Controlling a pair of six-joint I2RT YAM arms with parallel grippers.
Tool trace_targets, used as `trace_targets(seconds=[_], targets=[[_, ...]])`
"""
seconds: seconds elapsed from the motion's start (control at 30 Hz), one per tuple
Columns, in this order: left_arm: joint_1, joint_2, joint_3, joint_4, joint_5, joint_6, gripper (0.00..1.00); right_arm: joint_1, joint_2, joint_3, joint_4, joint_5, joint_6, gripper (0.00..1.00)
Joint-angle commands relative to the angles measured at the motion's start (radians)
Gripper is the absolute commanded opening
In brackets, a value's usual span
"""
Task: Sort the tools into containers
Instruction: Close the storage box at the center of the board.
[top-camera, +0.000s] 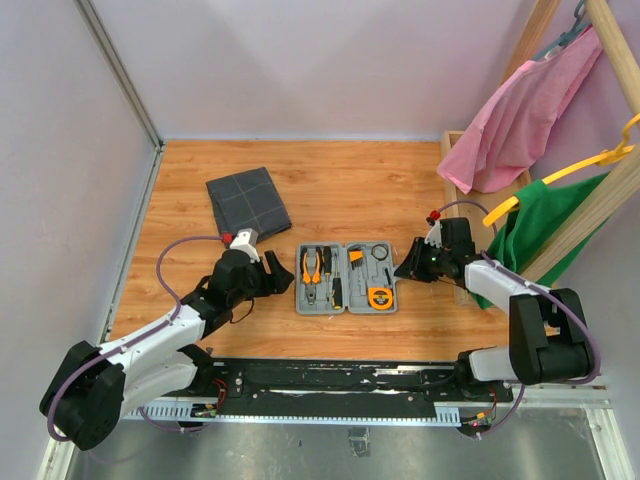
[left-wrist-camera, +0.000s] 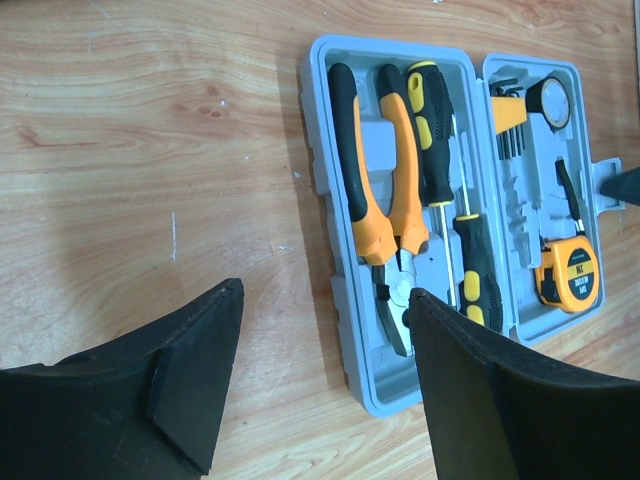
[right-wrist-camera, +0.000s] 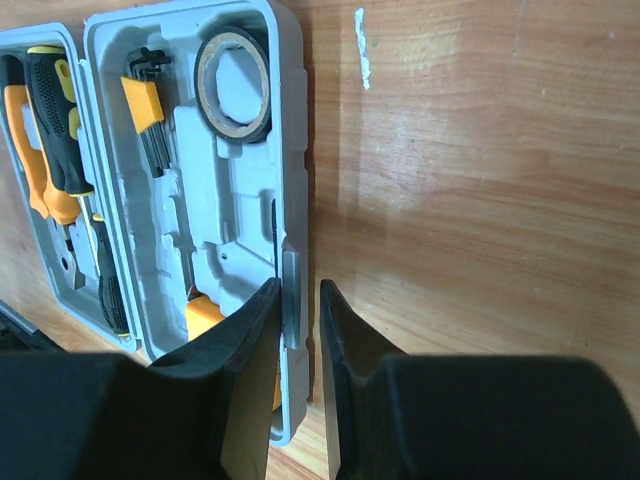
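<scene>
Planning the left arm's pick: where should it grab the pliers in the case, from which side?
Likely across both handles, from straight above. The pliers lie recessed flat in the case, nose toward the arms, so sides are blocked. The left end effector is open; a screwdriver hugs one handle, so clearance looks tight.

Matt grey plastic case (left-wrist-camera: 318, 120), smooth wood-grain table (left-wrist-camera: 150, 150) (slightly glossy), cloth pouch (top-camera: 248, 202).
</scene>
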Motion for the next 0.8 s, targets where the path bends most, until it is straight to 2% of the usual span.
trace_targets(seconds=[0.0,0.47,0.53,0.6,0.77], targets=[[0.009,-0.015,-0.009,0.012,0.012,-0.011,0.71,-0.031,0.025,-0.030,0.095,-0.084,0.020,0.22],[0.009,-0.003,-0.022,0.030,0.013,-0.032,0.71,-0.040,0.072,-0.056,0.155,-0.118,0.044,0.08],[0.009,-0.002,-0.026,0.037,0.016,-0.040,0.71,-0.042,0.074,-0.062,0.158,-0.126,0.041,0.08],[0.009,0.000,-0.027,0.041,0.018,-0.045,0.71,-0.042,0.070,-0.066,0.159,-0.128,0.040,0.14],[0.009,0.000,-0.026,0.043,0.020,-0.047,0.71,-0.054,0.038,-0.061,0.143,-0.125,0.043,0.19]])
